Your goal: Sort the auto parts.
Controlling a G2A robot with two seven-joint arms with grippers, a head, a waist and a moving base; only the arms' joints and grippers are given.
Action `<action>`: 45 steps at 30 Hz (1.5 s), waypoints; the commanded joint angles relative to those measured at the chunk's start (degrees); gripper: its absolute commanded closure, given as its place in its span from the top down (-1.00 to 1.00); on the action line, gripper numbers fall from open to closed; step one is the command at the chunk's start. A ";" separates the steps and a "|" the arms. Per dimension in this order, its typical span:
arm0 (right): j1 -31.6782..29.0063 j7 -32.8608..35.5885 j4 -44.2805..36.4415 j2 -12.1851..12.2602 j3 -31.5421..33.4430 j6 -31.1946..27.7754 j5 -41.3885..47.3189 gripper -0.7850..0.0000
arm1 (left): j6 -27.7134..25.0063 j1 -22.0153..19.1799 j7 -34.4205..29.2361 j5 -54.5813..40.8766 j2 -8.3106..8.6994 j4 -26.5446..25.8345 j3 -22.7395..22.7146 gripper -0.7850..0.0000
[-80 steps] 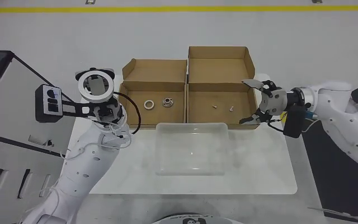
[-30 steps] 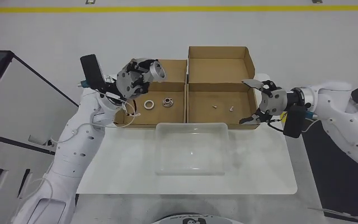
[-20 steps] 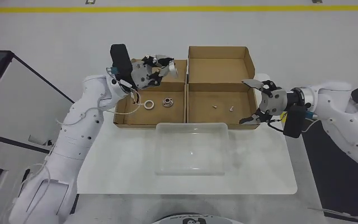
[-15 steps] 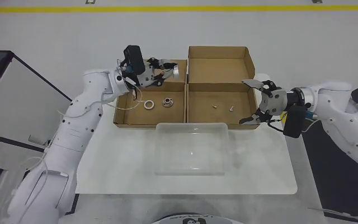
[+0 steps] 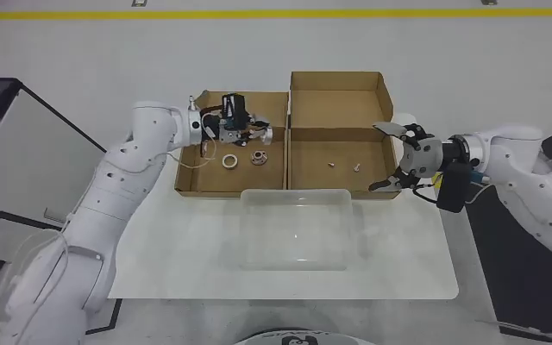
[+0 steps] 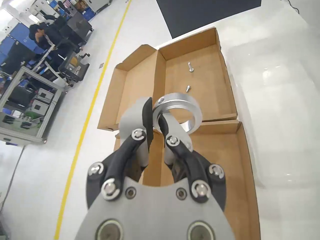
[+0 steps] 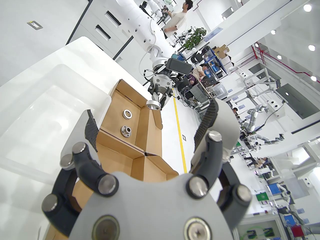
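Left gripper (image 6: 156,112) was clenched on a silver machined metal ring (image 6: 178,97), its fingers pinching the ring's wall, one inside the bore and one outside. I saw the ring held in the air, tipped up nearly on edge, above the far edge of the left open brown cardboard box (image 5: 207,174), toward the side where that box meets its neighbour. From my views the ring touched neither the cardboard nor any other part.

On the floor of the left box lay two loose pieces close beside each other but apart: a flat silver washer-like ring (image 5: 229,160) and a small silver flanged hub (image 5: 257,157). The held ring hung beyond them, on the hub's side.

The right open brown cardboard box (image 5: 310,148) stood touching the left one, both with lids folded back. In it lay two small silver screws (image 5: 329,161) (image 5: 354,166), apart from each other, on the near half of the floor.

Right gripper (image 5: 376,157) sat at the outer right wall of the right box, jaws spread wide with nothing between them.

A clear rectangular plastic tray (image 5: 297,233) sat on the white table (image 5: 405,259) just in front of both boxes, straddling the seam between them. I could not make out any part inside it.
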 commanded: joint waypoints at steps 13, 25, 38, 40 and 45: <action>0.00 0.00 0.00 0.00 0.00 0.00 0.00 1.00 | 0.38 -0.57 -2.56 8.10 0.38 2.24 4.97 -1.00; 0.00 0.00 0.00 0.00 0.00 0.00 0.00 1.00 | 0.39 -5.19 4.86 24.85 1.49 4.95 13.46 -1.00; 0.00 0.00 0.00 0.00 0.00 0.00 0.00 1.00 | 7.90 -8.34 10.45 25.72 -2.18 15.84 22.00 -1.00; 0.00 0.00 0.00 0.00 0.00 0.00 0.00 1.00 | 8.84 -8.81 10.93 25.16 -3.02 17.41 22.98 -1.00; 0.00 0.00 0.00 0.00 0.00 0.00 0.00 1.00 | 10.03 -10.24 11.23 24.95 -5.09 21.73 25.52 -1.00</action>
